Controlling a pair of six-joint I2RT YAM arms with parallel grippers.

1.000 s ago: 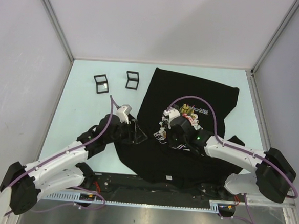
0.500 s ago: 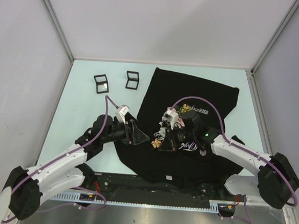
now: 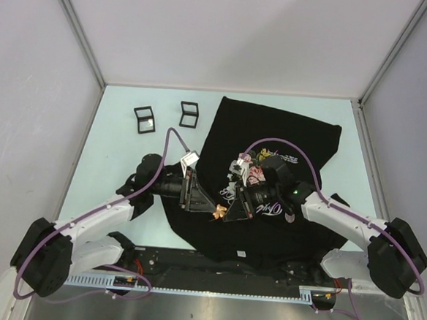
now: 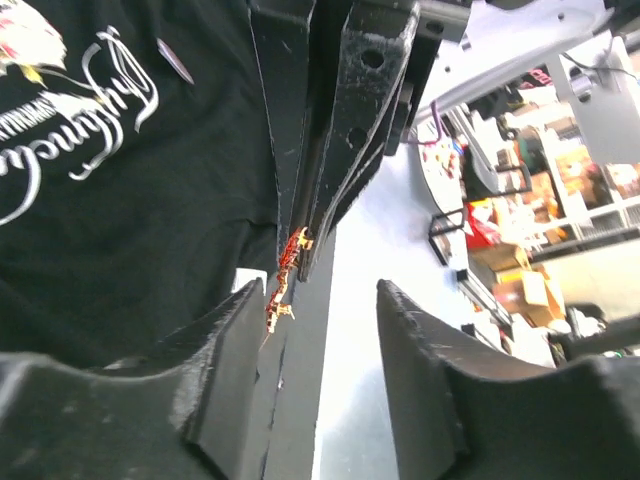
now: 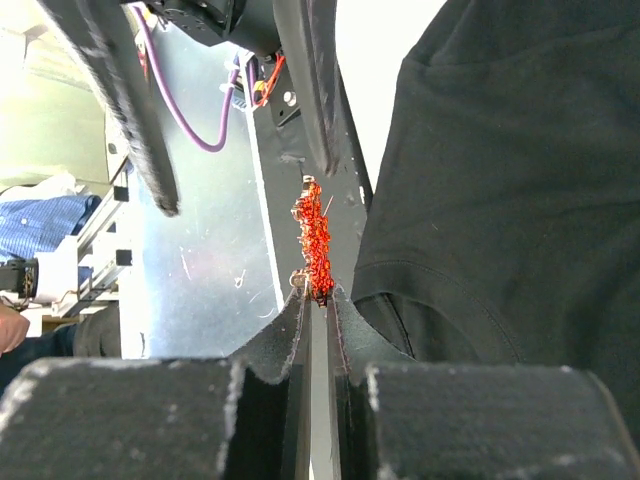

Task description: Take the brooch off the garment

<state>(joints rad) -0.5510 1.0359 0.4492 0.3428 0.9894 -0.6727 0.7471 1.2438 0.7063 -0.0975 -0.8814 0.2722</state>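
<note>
- Your right tool (image 3: 232, 210) is shut tight on the brooch (image 3: 219, 213). In the right wrist view the two fingers of this tool (image 5: 318, 295) meet with almost no gap, and the brooch (image 5: 315, 235), red and orange, stands out from their tips.
- Your left tool (image 3: 205, 200) stands open. In the left wrist view the fingers of this tool (image 4: 320, 300) are well apart and grip nothing.
- The two tools face each other tip to tip over the near left part of the garment (image 3: 274, 128), with the brooch between them.
- From the left wrist you see the right tool (image 4: 305, 225) coming in from above, with the brooch (image 4: 290, 250) at its tip. The brooch sits nearer your left tool's left finger (image 4: 230, 370) than its right one.
- From the right wrist you see the left tool (image 5: 245, 185) beyond the brooch, its jaws spread to either side.
- The garment lies flat on the desk (image 3: 119, 153), black, with white cursive lettering (image 4: 90, 120) showing.
- In the right wrist view the brooch is just beside the hem of the garment (image 5: 500, 150). You cannot tell from these views whether its pin is through the cloth.
- A small black frame (image 3: 144, 118) and a second black frame (image 3: 189, 114) stand on the desk, left of the garment and well apart from both tools.
</note>
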